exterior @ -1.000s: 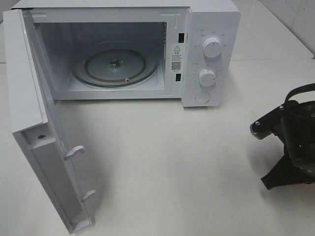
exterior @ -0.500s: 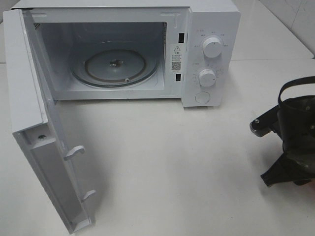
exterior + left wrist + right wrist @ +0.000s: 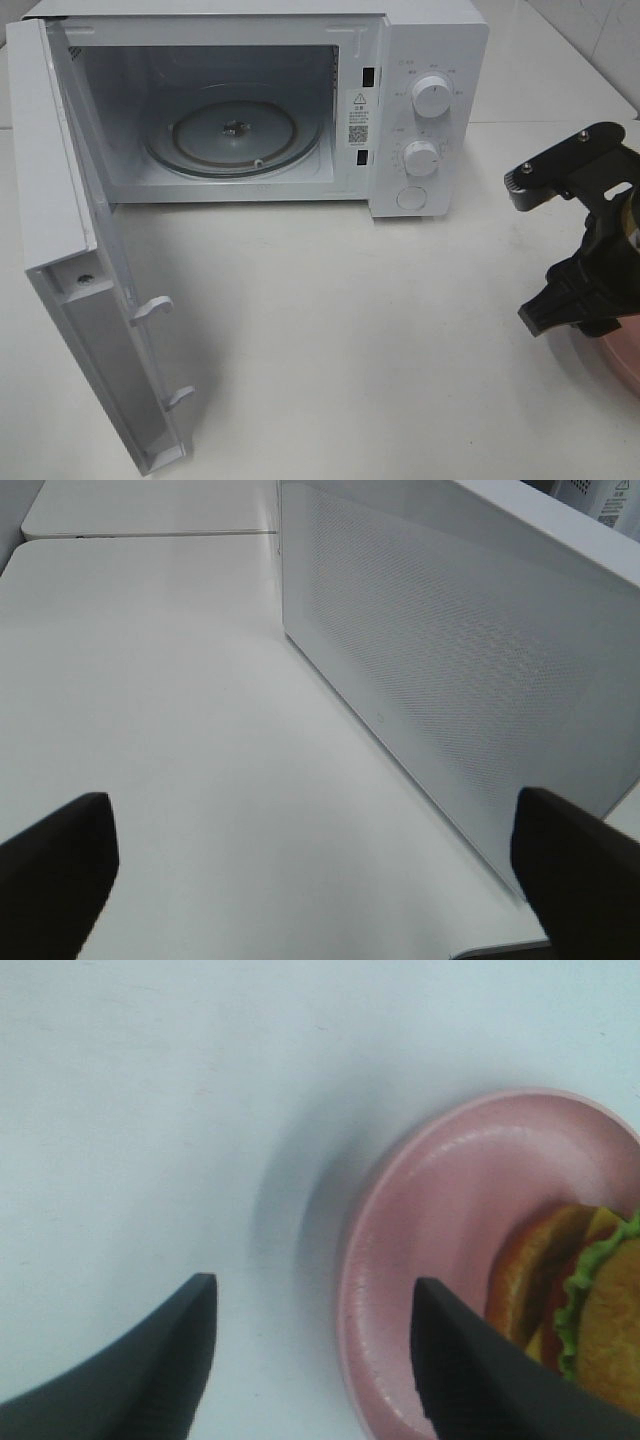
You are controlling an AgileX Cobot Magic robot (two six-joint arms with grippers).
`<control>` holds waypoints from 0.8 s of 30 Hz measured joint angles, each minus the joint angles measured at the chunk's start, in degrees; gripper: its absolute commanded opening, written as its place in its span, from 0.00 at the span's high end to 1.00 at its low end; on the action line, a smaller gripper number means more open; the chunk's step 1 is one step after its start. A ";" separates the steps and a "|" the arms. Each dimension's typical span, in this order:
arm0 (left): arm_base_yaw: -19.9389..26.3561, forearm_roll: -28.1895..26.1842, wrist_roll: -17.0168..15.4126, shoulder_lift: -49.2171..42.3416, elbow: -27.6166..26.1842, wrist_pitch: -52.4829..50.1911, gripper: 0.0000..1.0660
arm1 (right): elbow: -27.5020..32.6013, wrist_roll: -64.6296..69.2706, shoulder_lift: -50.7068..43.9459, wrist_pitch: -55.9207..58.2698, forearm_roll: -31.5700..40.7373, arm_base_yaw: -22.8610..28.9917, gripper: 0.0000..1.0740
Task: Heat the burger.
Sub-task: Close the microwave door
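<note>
White counter (image 3: 380,330) carries a microwave (image 3: 420,60) with its door (image 3: 90,330) swung wide and the glass turntable (image 3: 235,135) bare. At the right edge, the burger (image 3: 590,1310) sits on a pink plate (image 3: 440,1200). Right fingers (image 3: 460,1370) are spread, one over the plate rim, gripping nothing; left fingers (image 3: 60,860) are spread wide beside the door.

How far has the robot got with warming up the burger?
Done: the microwave door hangs open and the glass turntable is bare. In hand: the right gripper, jaws apart, straddles the pink plate's rim; the burger sits on it. Left: move the burger inside, shut the door, start heating.
</note>
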 measured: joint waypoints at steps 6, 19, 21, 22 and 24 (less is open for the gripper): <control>0.00 0.00 0.00 0.00 0.00 0.00 0.06 | -0.86 -16.39 -10.77 -0.46 15.01 0.00 0.24; 0.00 0.00 0.00 0.00 0.00 0.00 0.06 | -1.03 -22.57 -28.25 6.88 21.31 0.00 0.27; 0.00 0.00 0.00 0.00 0.00 0.00 0.06 | -1.03 -23.20 -32.43 9.28 21.37 0.00 0.28; 0.00 0.00 0.00 0.00 0.00 0.00 0.06 | -1.03 -23.20 -32.43 9.28 21.37 0.00 0.28; 0.00 0.00 0.00 0.00 0.00 0.00 0.06 | -1.03 -23.26 -34.78 10.83 21.37 0.00 0.29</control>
